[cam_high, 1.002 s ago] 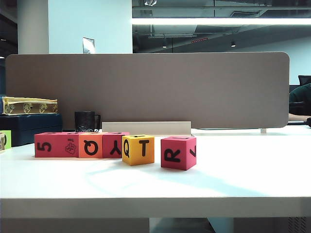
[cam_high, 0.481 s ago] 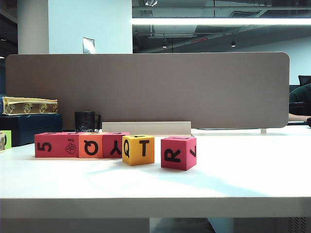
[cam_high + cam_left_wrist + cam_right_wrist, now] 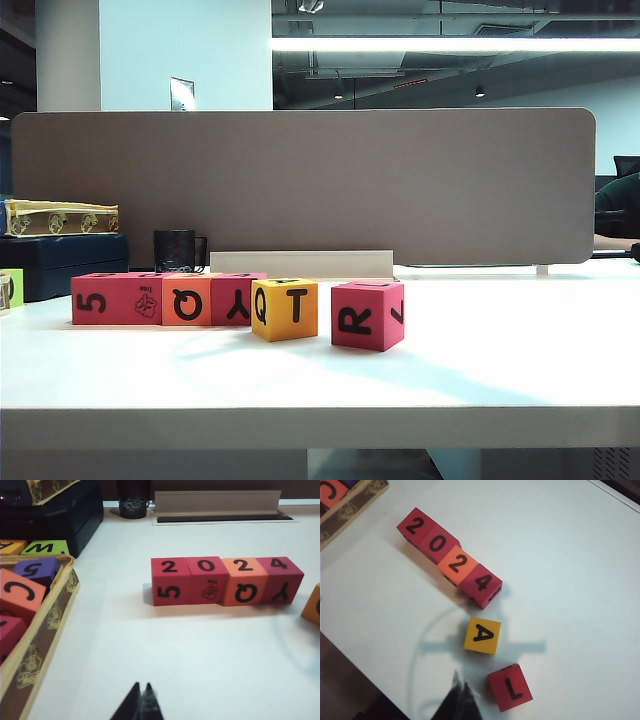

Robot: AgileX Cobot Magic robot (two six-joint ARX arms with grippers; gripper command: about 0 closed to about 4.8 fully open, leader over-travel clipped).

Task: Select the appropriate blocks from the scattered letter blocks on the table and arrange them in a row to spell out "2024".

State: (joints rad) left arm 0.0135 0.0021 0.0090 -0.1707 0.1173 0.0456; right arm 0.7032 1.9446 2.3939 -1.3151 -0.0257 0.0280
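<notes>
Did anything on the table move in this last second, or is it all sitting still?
Nothing visibly changed. The row of four small cubes, the yellow cube and the lone pinkish-red cube sit where they were on the white tabletop.

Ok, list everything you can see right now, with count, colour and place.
Row blocks: four, three pinkish-red, one orange, touching in a line, tops reading 2024.
Yellow block: one, top A, just off the row's 4 end.
Red block: one, top L, beyond the yellow one.
Table: white.
Tray: one, yellowish rim, holding spare letter blocks, beside the row's 2 end.
Mug: one, black, behind the row.
Divider: one, grey-brown, at the table's back.
Left pincer: shut, empty, facing the row.
Right pincer: shut, empty, above the table beside the L block.
</notes>
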